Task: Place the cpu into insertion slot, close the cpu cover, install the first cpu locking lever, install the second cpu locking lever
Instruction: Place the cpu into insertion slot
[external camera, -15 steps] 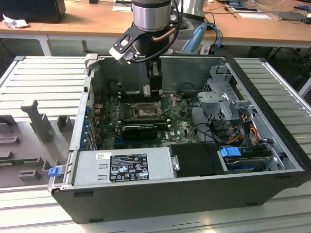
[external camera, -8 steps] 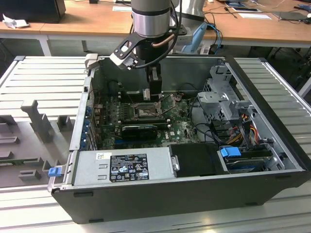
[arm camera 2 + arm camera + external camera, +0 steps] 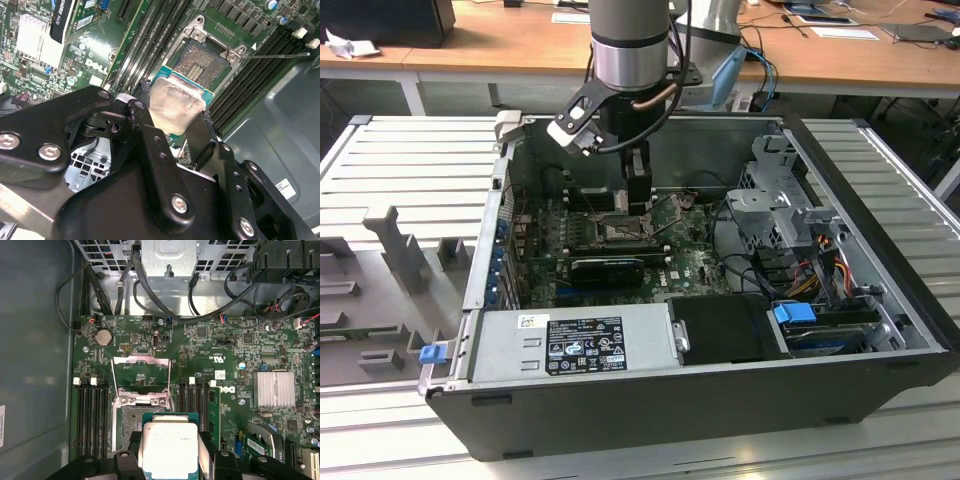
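Motherboard (image 3: 220, 350) in open computer case (image 3: 720, 400) | jaws clamped on cpu (image 3: 170, 447) — just over insertion slot (image 3: 131, 427) | cpu cover (image 3: 141, 360) raised open

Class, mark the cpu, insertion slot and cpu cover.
cpu (image 3: 167, 447), first wrist view, centre of silver face.
insertion slot (image 3: 198, 62), second wrist view, dark pin field.
cpu cover (image 3: 141, 359), first wrist view, frame's end bar.
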You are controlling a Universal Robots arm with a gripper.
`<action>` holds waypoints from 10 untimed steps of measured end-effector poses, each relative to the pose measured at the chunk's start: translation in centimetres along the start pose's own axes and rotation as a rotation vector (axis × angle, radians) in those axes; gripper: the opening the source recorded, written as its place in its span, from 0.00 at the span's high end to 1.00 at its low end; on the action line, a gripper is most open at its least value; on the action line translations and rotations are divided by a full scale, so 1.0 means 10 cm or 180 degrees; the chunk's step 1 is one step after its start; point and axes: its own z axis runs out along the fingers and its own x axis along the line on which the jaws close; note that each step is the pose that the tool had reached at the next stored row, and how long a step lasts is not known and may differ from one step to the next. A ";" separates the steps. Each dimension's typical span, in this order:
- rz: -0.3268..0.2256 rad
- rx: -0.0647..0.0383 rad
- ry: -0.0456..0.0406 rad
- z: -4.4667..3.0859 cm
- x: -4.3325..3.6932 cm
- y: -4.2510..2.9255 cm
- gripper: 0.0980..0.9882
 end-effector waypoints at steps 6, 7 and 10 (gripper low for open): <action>0.0001 0.0004 0.0000 0.082 0.003 -0.008 0.52; 0.0001 0.0004 0.0000 0.091 0.003 -0.008 0.52; 0.0001 0.0006 0.0000 0.112 0.004 -0.010 0.52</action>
